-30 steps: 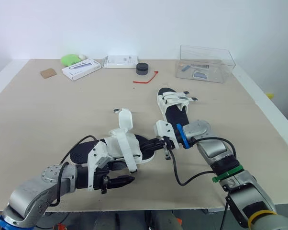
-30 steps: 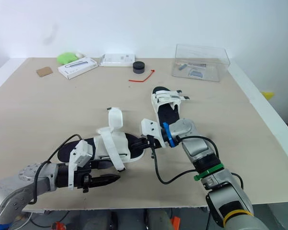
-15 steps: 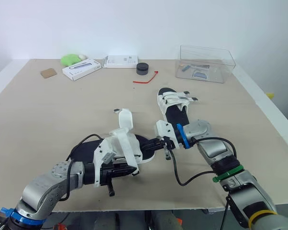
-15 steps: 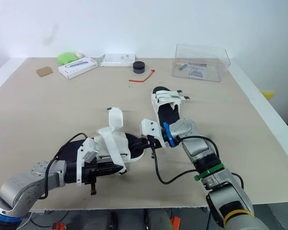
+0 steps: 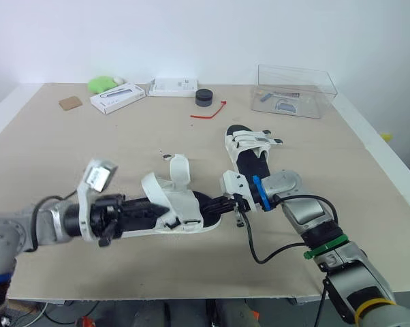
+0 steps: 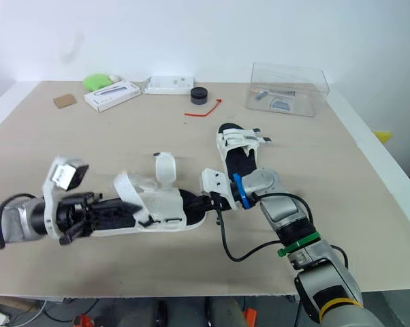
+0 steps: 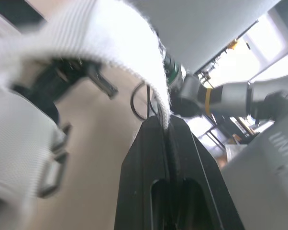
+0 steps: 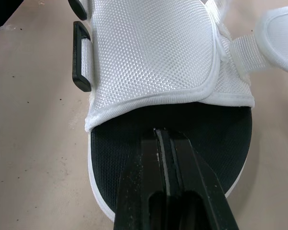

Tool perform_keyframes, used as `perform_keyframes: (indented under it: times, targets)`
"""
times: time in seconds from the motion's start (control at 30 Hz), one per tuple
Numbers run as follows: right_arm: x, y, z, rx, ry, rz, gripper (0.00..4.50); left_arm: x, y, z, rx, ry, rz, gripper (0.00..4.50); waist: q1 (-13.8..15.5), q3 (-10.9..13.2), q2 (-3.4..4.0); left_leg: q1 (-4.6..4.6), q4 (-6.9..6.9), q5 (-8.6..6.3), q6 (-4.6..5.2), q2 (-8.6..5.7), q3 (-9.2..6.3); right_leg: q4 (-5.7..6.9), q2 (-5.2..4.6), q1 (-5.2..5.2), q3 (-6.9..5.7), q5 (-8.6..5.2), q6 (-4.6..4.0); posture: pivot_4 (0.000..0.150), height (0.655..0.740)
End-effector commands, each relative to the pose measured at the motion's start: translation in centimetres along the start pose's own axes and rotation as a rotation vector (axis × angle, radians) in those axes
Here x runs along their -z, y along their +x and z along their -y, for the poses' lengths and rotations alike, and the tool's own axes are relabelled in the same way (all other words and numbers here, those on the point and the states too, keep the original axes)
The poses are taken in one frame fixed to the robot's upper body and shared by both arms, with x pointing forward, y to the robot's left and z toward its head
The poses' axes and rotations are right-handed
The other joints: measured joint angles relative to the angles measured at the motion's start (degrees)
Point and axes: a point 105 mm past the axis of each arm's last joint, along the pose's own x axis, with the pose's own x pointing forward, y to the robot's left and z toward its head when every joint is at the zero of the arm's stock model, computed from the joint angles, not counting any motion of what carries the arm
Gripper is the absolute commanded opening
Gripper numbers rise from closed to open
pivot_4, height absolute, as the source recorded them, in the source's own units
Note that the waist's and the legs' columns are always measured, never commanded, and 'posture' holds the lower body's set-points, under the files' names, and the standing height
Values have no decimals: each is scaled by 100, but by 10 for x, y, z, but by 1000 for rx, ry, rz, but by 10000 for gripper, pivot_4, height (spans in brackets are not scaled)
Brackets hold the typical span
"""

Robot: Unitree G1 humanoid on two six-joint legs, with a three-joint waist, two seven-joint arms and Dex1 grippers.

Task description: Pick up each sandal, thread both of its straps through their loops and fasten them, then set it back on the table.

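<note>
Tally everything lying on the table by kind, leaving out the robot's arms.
Sandals: 2
White boxes: 2
Clear container: 1
Black puck: 1
Red tie: 1
Green object: 1
Brown card: 1
Total: 9

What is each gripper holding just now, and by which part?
The left gripper pinches the near sandal's loose strap. The right gripper, shut, rests on its insole; a grip there cannot be told.
</note>
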Motion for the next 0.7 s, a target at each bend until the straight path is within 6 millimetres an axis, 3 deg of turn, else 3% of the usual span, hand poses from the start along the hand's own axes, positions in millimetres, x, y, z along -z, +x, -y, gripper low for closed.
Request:
perform_keyframes:
  times: [0.03, 0.33, 0.53, 0.7]
  targets:
    - [0, -1, 4, 10, -12, -28, 0, -6, -5, -22, -100, 66, -43, 586, 1, 0, 0, 0, 0, 0, 0, -5, 3, -1, 1, -1, 1, 0, 0, 1500, 7400]
    - [-1, -1, 5, 20, -14, -26, 0, 0, 13, -41, -52, 91, -146, 586, -5, 1, -2, -6, -3, 0, -1, 1, 8, -2, 2, -7, 9, 1, -6, 1500, 7400]
    - [1, -4, 3, 30, -7, -32, 0, 11, 13, -41, 2, 59, -227, 586, -3, 1, -3, -7, -4, 0, -1, 1, 6, -2, 2, -7, 11, -1, -7, 1500, 7400]
    - [1, -5, 2, 33, -4, -33, 0, 9, 12, -44, 9, 50, -234, 586, -3, 2, -3, -8, -4, -1, 0, 0, 6, -2, 2, -7, 11, -3, -5, 1500, 7400]
